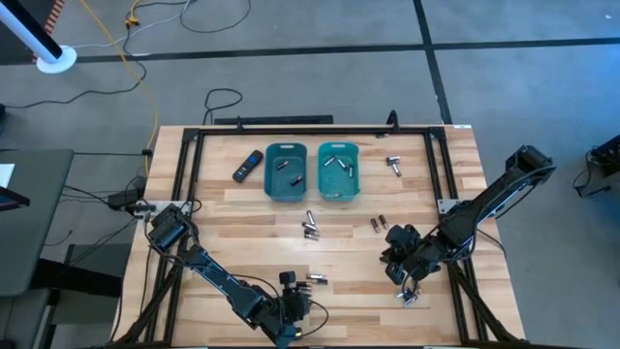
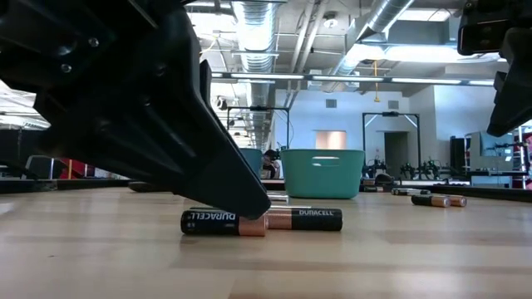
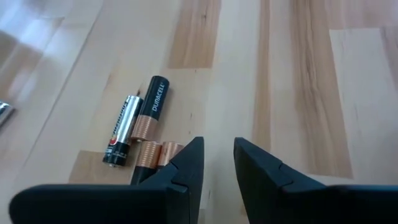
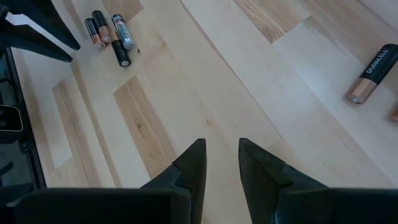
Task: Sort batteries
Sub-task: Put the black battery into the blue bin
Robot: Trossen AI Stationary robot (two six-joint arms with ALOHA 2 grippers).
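Note:
Batteries (image 1: 412,298) lie scattered on the wooden table: a small group (image 1: 317,279) near the front, others mid-table (image 1: 310,228) (image 1: 378,224) and by the right gripper. My left gripper (image 1: 294,291) (image 3: 217,155) is low over the front group, open by a narrow gap with nothing in it. Beside one fingertip (image 3: 186,158) lie a dark copper-ended battery (image 3: 151,109), a silvery one (image 3: 121,130) and two more partly hidden. In the low view two dark cells (image 2: 224,223) (image 2: 303,218) lie at that finger's tip. My right gripper (image 1: 405,281) (image 4: 222,158) hovers over bare wood, open and empty.
Two teal bins (image 1: 285,171) (image 1: 338,171) stand at the back centre with cells inside. A flat black remote (image 1: 248,165) lies left of them. A black frame (image 1: 184,174) borders the table. More batteries lie near the back right (image 1: 394,165).

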